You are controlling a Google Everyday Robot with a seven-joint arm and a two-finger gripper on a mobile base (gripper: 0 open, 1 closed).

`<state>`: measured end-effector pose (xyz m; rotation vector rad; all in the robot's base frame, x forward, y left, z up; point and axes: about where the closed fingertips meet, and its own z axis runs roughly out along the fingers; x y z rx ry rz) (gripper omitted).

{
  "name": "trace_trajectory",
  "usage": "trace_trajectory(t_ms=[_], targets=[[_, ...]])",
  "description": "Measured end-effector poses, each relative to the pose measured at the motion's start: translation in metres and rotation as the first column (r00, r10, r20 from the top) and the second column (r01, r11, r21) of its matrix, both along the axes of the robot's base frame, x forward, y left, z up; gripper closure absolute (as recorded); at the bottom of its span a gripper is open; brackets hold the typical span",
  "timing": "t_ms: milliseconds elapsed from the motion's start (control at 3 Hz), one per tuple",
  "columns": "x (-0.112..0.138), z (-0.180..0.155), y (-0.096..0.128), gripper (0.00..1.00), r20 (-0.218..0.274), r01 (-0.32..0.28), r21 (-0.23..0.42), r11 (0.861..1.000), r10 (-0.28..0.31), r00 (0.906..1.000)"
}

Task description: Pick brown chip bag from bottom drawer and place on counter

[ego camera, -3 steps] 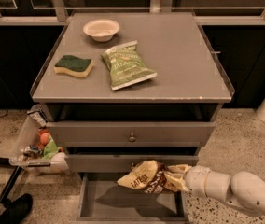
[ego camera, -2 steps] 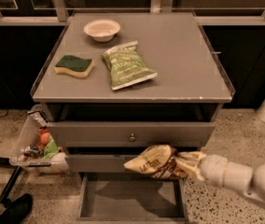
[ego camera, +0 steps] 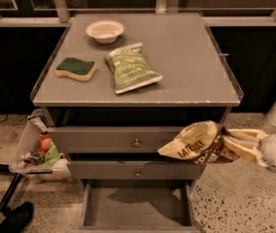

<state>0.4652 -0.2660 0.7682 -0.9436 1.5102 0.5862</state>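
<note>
In the camera view, we see the gripper [ego camera: 230, 145] below the counter's [ego camera: 186, 57] front right corner, its pale fingers clamped on one end of the brown chip bag [ego camera: 194, 147]. The bag hangs in the air, lower than the counter and in front of the two knobbed upper drawers [ego camera: 104, 140]. It touches neither of them that we can tell. Lowest beneath the counter, the bottom drawer [ego camera: 137, 208] stands pulled out, its grey floor bare. On the counter lie a green chip bag [ego camera: 130, 68] near the middle, a sponge [ego camera: 76, 68] to its left and a bowl [ego camera: 105, 31] toward the back. A clear bin [ego camera: 33, 149] sits below the counter's left side.
</note>
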Motion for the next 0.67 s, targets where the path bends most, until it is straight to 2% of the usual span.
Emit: trace_trajectory(t_ms=[333,667], targets=[[-0.035,0.054,-0.004,1.0,0.049,-0.077,-0.043,0.996,0.079,0.9957],[-0.056,0.106,0.0,1.0,0.118,-0.118,-0.076,0.99,0.127,0.985]])
